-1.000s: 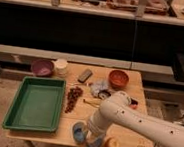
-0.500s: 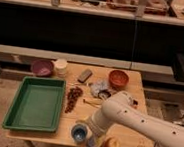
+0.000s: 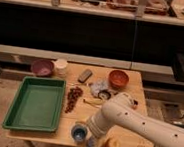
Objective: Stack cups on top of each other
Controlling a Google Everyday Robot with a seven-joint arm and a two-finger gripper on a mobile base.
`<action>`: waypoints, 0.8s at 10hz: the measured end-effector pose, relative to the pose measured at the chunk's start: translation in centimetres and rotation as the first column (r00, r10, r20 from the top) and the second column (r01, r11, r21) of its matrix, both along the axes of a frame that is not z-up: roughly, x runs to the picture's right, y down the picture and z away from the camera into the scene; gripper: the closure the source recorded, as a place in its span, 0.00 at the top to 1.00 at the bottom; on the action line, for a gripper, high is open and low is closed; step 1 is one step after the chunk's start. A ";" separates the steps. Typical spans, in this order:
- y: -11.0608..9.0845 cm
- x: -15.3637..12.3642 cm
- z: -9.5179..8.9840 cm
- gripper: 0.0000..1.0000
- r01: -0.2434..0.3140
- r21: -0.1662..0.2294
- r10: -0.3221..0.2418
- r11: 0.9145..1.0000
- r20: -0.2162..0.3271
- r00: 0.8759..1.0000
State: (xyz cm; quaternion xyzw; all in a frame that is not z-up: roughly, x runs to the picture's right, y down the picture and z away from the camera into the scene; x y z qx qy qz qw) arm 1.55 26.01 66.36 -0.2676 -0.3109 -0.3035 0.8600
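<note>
A light blue cup (image 3: 79,133) stands upright near the table's front edge. My gripper (image 3: 91,137) is at the end of the white arm (image 3: 130,120), right beside this cup on its right. A cream-white squat cup (image 3: 61,65) stands at the back left, next to the purple bowl (image 3: 42,67). A dark silvery cup with a pale inside (image 3: 103,94) sits mid-table beside a crumpled pale wrapper (image 3: 97,86), just behind my arm.
A green tray (image 3: 36,104) fills the table's left half. An orange bowl (image 3: 118,79) stands at the back right and a grey block (image 3: 85,75) at the back middle. A brown cluster (image 3: 73,98) lies beside the tray. An orange object (image 3: 112,145) sits at the front edge by my gripper.
The arm has shifted slightly near the front edge, and the light blue cup shows more fully now. The other cups have not moved.
</note>
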 end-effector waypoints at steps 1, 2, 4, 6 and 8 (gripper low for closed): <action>0.1 0.0 -0.1 0.75 0.003 0.005 -0.003 1.000 -0.005 1.000; 0.1 0.1 -0.1 0.66 0.001 0.005 -0.001 1.000 -0.009 1.000; 0.1 0.1 -0.1 0.48 0.001 0.004 -0.001 1.000 -0.012 1.000; 0.3 -0.1 0.0 0.44 0.007 0.000 -0.007 1.000 -0.011 1.000; 0.6 -0.4 0.2 0.44 0.021 -0.010 -0.021 1.000 -0.006 1.000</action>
